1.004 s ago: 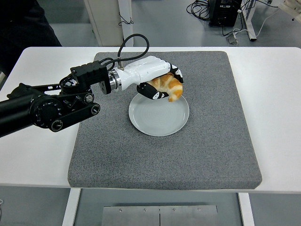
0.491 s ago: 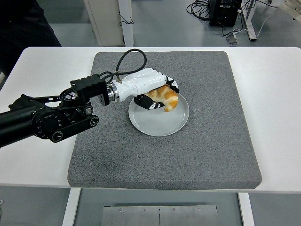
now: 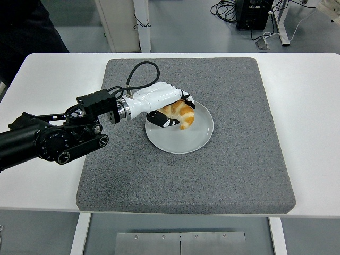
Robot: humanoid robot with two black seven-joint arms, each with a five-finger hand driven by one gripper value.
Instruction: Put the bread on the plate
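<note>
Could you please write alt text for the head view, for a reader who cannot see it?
The robot's left hand grips a golden croissant low over the far left part of a white plate. The plate sits on a grey mat covering a white table. Part of a person in dark clothing shows at the top left.

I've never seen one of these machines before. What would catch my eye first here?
Most striking is the white left hand reaching in from the left on a black arm, its fingers wrapped around a golden croissant. It holds the bread over the upper left part of a round pale plate, which sits in the middle of a grey mat on the white table.
</note>
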